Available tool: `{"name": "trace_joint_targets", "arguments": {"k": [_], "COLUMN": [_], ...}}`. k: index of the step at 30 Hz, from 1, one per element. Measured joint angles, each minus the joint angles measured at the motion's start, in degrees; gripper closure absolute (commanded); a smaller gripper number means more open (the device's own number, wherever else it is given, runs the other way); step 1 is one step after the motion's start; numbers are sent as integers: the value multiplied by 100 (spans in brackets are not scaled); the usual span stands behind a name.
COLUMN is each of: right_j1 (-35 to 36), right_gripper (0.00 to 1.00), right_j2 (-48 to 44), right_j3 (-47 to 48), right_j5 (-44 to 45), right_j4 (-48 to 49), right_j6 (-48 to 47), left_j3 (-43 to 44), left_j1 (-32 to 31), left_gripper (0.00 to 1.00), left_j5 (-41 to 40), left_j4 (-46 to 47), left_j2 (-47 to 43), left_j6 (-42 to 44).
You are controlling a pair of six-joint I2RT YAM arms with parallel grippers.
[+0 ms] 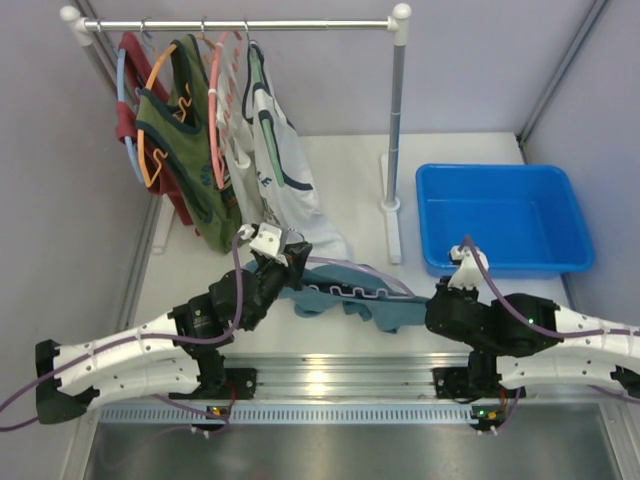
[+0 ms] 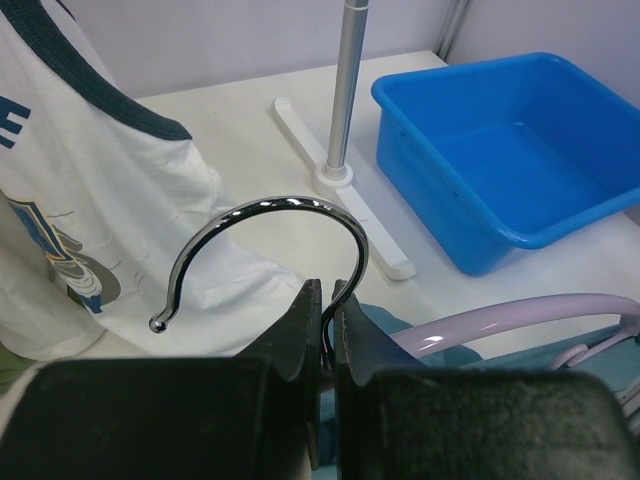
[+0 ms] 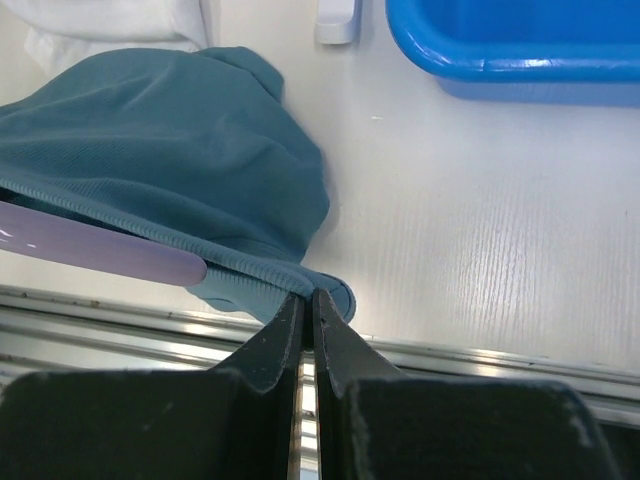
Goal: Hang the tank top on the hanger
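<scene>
The left gripper (image 2: 326,302) is pinching the stem of the metal hook (image 2: 285,201), holding the hanger (image 2: 500,314) high over the surface (image 3: 480,220). The tank top (image 3: 170,140) is lying draped along the hanger, with one hanger arm poking under its hem. The job is looking roughly half done, the straps not yet seated. The right gripper (image 3: 308,298) is nipping the top's hem. The blue bin (image 1: 500,215) is showing nothing inside.

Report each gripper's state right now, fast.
Left gripper: closed on the hanger, at its hook's stem.
Right gripper: closed on the tank top hem.
</scene>
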Motion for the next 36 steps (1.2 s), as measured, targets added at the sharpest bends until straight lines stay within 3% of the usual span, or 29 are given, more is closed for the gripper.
{"name": "trace_joint_targets", "arguments": {"k": [22, 36], "right_j1": [-151, -431], "right_gripper": [100, 100], "right_j2": [365, 2033], "right_j3": [798, 2826], "right_j5": [-415, -629], "right_j4": [205, 568], "right_j6": [-1071, -2455], "left_j3": [63, 380], "left_j1": [0, -42], "left_gripper": [100, 100], "left_j5": [-114, 422], "left_j4": [-22, 61], "left_j2": [599, 1014], "left_j6": [101, 201]}}
